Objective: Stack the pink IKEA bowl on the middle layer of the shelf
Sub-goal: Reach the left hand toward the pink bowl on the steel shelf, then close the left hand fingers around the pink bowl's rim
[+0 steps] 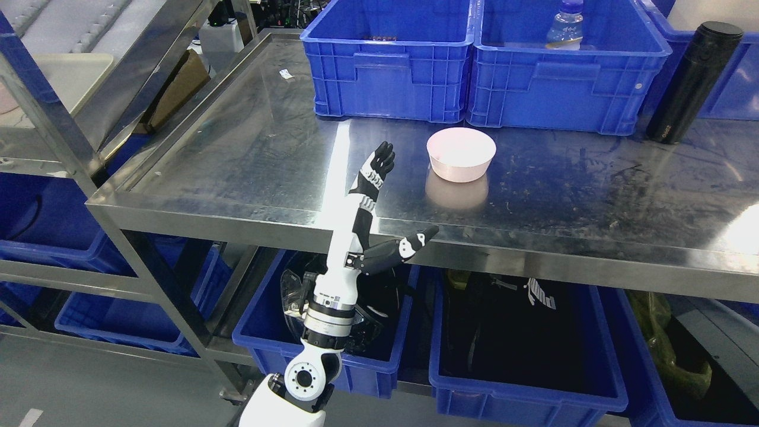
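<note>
Reaching up from the lower left, our left hand [379,196] stands with fingers straight and thumb splayed wide, holding nothing. Just beyond its fingertips we see the bowl [461,153]: pale pink, round, upright, its sides tapering to a narrower base, mirrored faintly in the steel shelf [249,148]. Behind it stand two blue bins [388,77].

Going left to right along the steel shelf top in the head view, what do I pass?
Left hand → pink bowl → black flask. Behind them: left blue crate, then the right blue crate holding a water bottle.
</note>
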You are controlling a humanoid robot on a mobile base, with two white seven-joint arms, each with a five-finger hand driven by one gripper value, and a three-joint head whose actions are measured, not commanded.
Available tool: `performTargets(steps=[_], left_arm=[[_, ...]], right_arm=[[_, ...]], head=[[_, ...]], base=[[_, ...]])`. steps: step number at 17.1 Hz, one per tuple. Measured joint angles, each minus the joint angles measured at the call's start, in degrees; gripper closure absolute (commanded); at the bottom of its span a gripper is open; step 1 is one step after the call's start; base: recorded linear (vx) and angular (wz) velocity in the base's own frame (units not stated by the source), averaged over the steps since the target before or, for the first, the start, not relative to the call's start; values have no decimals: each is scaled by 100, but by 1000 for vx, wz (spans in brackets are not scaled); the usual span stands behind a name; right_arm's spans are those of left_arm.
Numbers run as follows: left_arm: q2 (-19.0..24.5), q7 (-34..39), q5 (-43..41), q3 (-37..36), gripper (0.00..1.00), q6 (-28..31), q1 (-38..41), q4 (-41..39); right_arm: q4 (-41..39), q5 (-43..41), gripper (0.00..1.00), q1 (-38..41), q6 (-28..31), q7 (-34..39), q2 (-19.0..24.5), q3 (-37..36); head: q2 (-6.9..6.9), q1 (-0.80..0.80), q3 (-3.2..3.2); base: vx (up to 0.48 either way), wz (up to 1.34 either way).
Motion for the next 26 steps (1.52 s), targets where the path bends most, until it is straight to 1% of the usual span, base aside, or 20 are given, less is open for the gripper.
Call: performTargets(steps=[4, 6, 8, 9, 11, 12, 14, 16, 19, 20, 22, 23, 25, 26], left_arm=[[0, 0, 0, 102, 0, -87, 131, -2], [3, -24, 0, 177, 0, -31, -107, -4], [103, -103, 0, 255, 0, 467, -526, -2], [181, -220, -9, 294, 0, 815, -768, -2], [358, -846, -269, 362, 0, 1558, -1293, 8], [453, -1338, -502, 395, 1, 1893, -1596, 11], [658, -2591, -1198, 455, 2, 2285, -2305, 40], [822, -3721, -1891, 433, 0, 2354, -2880, 80], [975, -4543, -2723, 307, 0, 2297, -3352, 121], [1029, -4921, -3088, 247, 4, 2263, -3539, 141], [1024, -5611, -3537, 170, 8, 2238, -3755, 174], [1003, -5934, -3750, 141, 12, 2228, -3834, 195], [959, -6621, -4166, 79, 12, 2239, -3987, 271], [933, -6837, -4326, 53, 12, 2249, -4057, 330]], right_arm=[[0, 0, 0, 0, 0, 14, 0, 0], [0, 0, 0, 0, 0, 29, 0, 0], [0, 0, 0, 1, 1, 30, 0, 0], [0, 0, 0, 1, 1, 25, 0, 0], [0, 0, 0, 0, 13, 19, 0, 0], [0, 0, 0, 0, 18, 15, 0, 0], [0, 0, 0, 0, 21, 6, 0, 0], [0, 0, 0, 0, 17, 1, 0, 0], [0, 0, 0, 1, 5, -2, 0, 0], [0, 0, 0, 1, 1, -3, 0, 0], [0, 0, 0, 1, -2, -4, 0, 0], [0, 0, 0, 1, -2, -4, 0, 0], [0, 0, 0, 1, -3, -4, 0, 0], [0, 0, 0, 2, -3, -4, 0, 0]], head=[[0, 0, 0], [0, 0, 0], [0, 0, 0], [0, 0, 0], [0, 0, 0], [0, 0, 0], [0, 0, 0], [0, 0, 0], [0, 0, 0], [0, 0, 0], [0, 0, 0], [0, 0, 0], [0, 0, 0], [0, 0, 0]], base=[[15, -130], [13, -24], [0, 0], [0, 0], [0, 0], [0, 0], [41, -103], [47, -132], [59, -151], [56, -113], [43, -82], [51, -103], [50, -131], [49, -159]])
